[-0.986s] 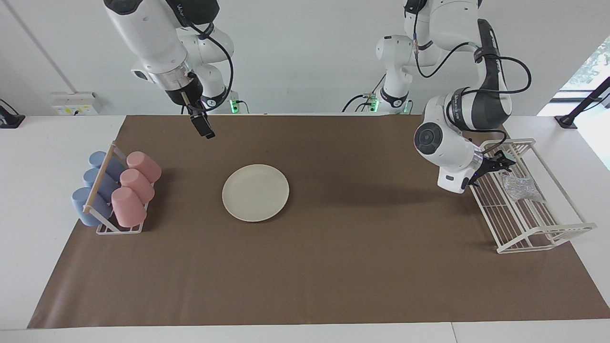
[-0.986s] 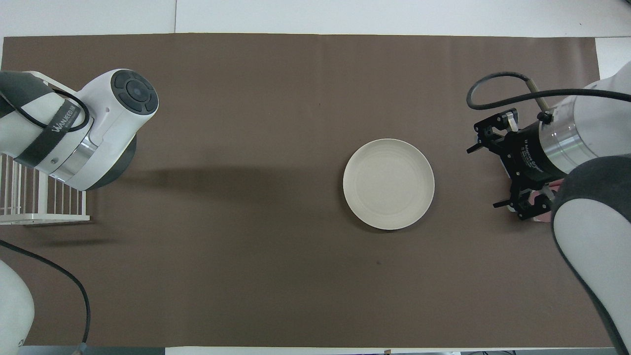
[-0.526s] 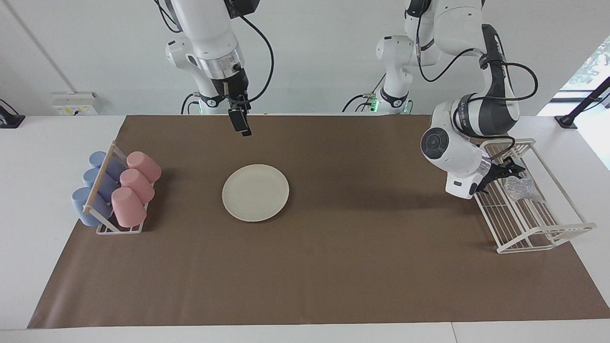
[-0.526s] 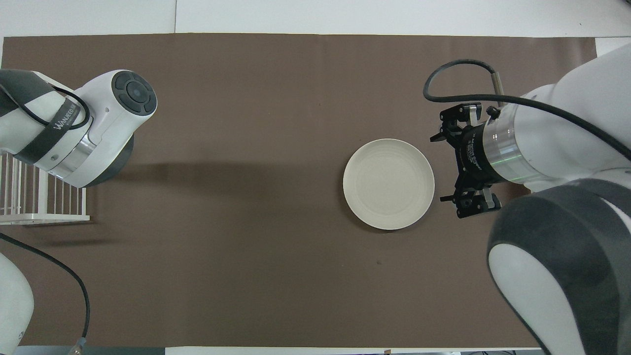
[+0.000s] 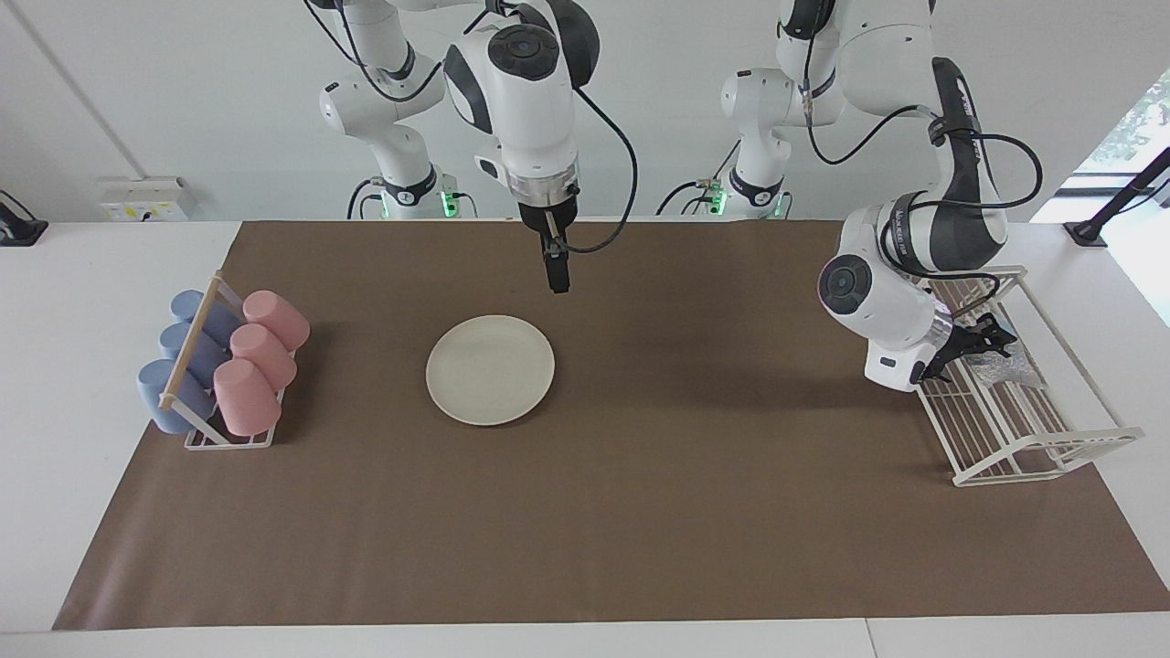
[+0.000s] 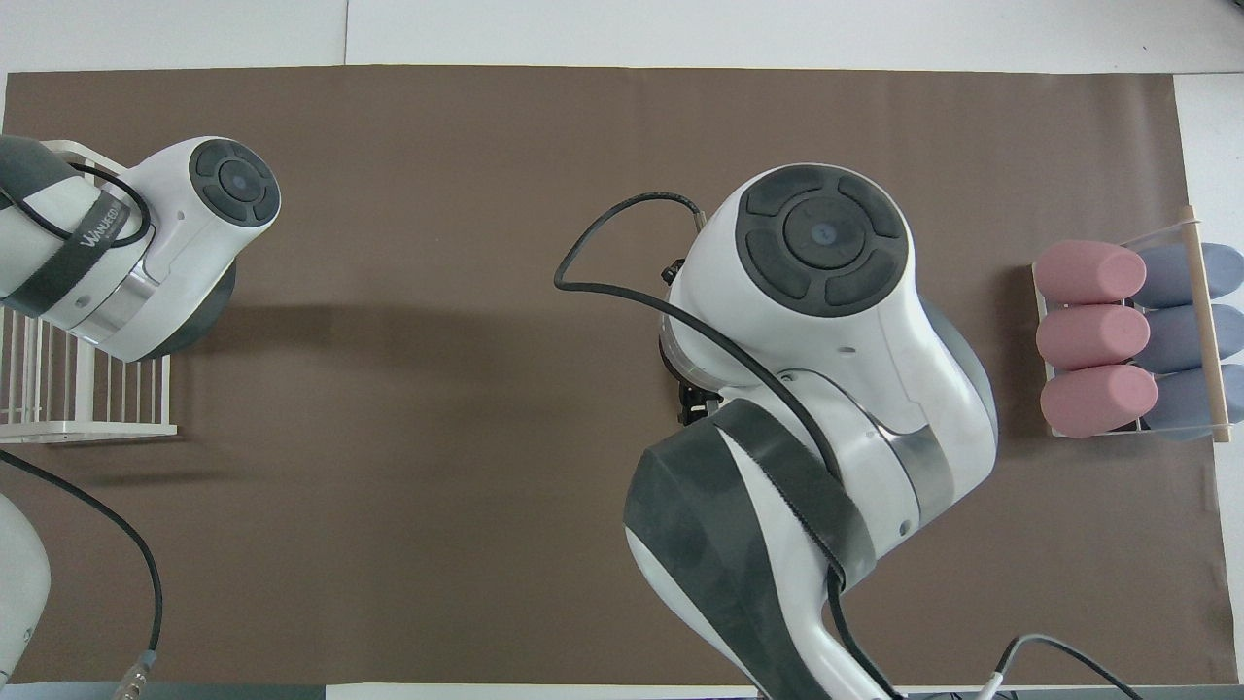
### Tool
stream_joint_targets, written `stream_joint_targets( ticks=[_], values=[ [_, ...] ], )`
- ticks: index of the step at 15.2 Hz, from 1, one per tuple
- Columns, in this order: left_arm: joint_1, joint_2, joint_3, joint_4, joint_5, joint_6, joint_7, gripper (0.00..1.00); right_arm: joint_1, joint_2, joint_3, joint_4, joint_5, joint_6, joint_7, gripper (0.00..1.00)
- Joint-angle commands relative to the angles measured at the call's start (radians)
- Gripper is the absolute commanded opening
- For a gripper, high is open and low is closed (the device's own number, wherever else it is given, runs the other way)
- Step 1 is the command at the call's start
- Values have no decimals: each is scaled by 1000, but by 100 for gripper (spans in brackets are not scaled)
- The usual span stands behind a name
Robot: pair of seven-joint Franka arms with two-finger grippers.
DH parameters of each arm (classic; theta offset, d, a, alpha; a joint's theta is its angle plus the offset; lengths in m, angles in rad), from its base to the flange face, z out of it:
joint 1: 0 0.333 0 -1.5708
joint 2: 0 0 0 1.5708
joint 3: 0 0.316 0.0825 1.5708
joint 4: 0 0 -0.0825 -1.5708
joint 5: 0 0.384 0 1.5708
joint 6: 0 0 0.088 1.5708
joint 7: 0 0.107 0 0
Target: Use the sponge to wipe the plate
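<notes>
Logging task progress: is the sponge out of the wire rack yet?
No. The sponge lies in the wire rack, left pincer at it.

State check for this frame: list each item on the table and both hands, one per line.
plate: flat on the mat, bare, untouched.
sponge: lying in the wire rack.
cups: lying in their holder.
left hand: open, at the sponge.
right hand: hanging above the mat beside the plate.

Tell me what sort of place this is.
Likely a robotics lab set up for dishwashing trials: a brown mat covering a white table, a cup rack, a plate, a wire dish rack.
</notes>
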State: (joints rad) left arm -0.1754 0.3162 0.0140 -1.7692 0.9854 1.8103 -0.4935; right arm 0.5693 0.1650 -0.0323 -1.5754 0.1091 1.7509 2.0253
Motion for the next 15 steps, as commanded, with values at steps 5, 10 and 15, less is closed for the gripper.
stream_joint_targets(
  ticks=[5, 10, 15],
  values=[
    [7, 14, 0, 20, 22, 9, -7, 29, -22, 2, -3, 34, 63, 5, 67, 100],
    [7, 14, 0, 28, 22, 9, -5, 0, -8, 2, 0, 35, 81, 22, 73, 100],
    [7, 15, 1, 36, 24, 6, -3, 0, 38, -2, 3, 37, 63, -16, 108, 100]
  ],
)
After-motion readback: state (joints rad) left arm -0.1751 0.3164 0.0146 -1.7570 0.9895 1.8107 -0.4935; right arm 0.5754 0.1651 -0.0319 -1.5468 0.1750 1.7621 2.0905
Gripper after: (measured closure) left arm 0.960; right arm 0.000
